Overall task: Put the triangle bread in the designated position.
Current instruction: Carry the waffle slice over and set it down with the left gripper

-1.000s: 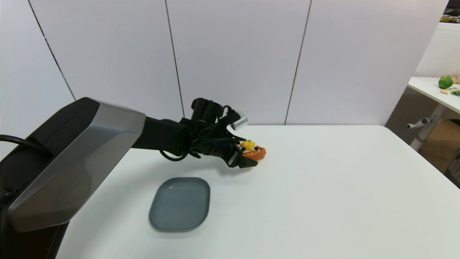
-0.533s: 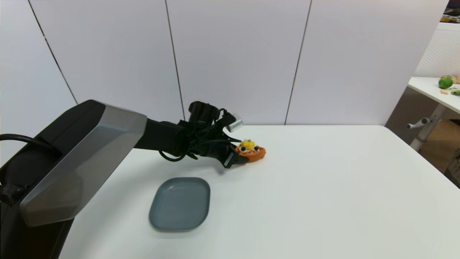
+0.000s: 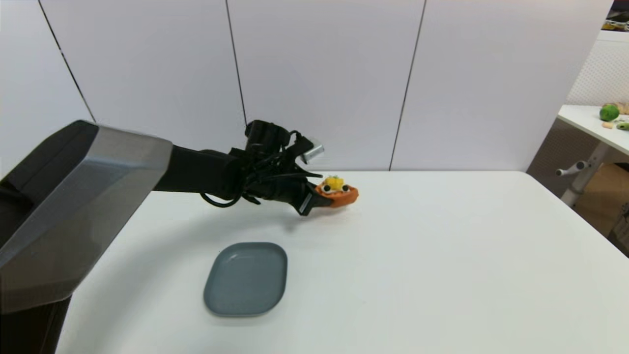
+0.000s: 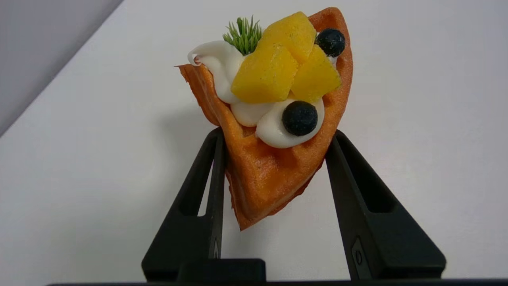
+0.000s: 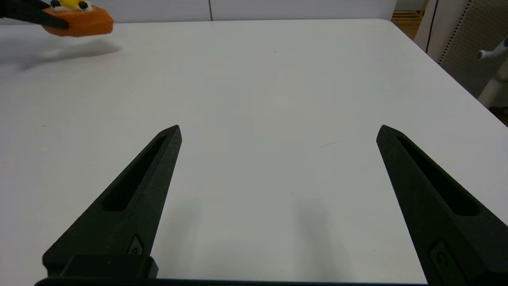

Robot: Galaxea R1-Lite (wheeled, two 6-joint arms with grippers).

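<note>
So our left gripper (image 3: 328, 199) has the triangle bread (image 3: 338, 194) pinched by its narrow end, both fingers (image 4: 206, 186) tight on the sides, held just above the white table (image 3: 442, 255) near its far edge. The grey plate (image 3: 245, 278) sits nearer us with nothing in it. Our right gripper (image 5: 278, 133) hangs low over bare tabletop, fingers spread wide.
</note>
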